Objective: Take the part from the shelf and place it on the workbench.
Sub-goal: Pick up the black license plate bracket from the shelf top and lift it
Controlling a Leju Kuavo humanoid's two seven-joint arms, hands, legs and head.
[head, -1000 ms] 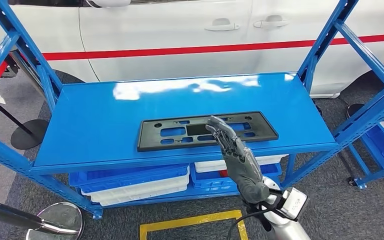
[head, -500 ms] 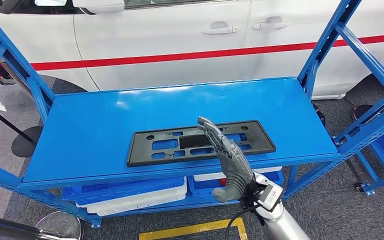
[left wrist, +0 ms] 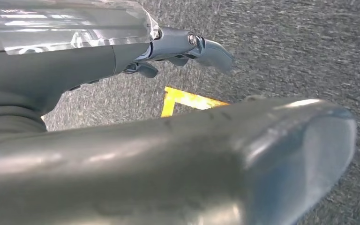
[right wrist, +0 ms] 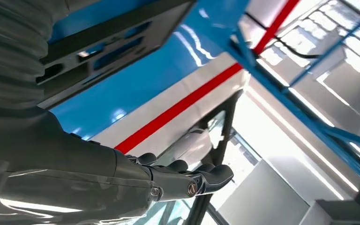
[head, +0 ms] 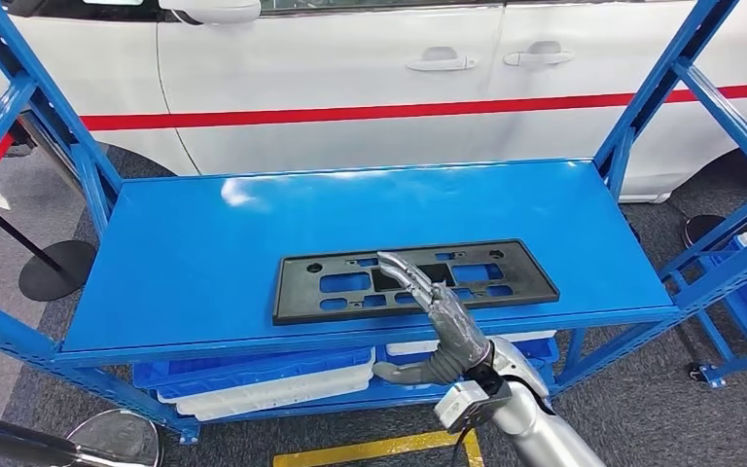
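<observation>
Head view: right robot hand (head: 440, 313), fingers spread and empty, above unlabelled black part (head: 414, 278) on shelf (head: 204, 253).

Right wrist camera, view turned. Right hand (right wrist: 122, 183) enters from the picture's left edge: grey ribbed cover, then dark fingers (right wrist: 206, 178) stretched out and close together, nothing held between them. Black plastic part (right wrist: 108, 42) with slotted cut-outs lies flat on the blue shelf (right wrist: 168, 70); hand is apart from it, no contact seen. Beyond the shelf edge, a white car body (right wrist: 178, 122) with a red stripe (right wrist: 183, 105). Blue shelf-frame bars (right wrist: 309, 126) cross the bright background. A pale rounded shape near the fingertips, possibly the car's mirror; glare makes it uncertain.
</observation>
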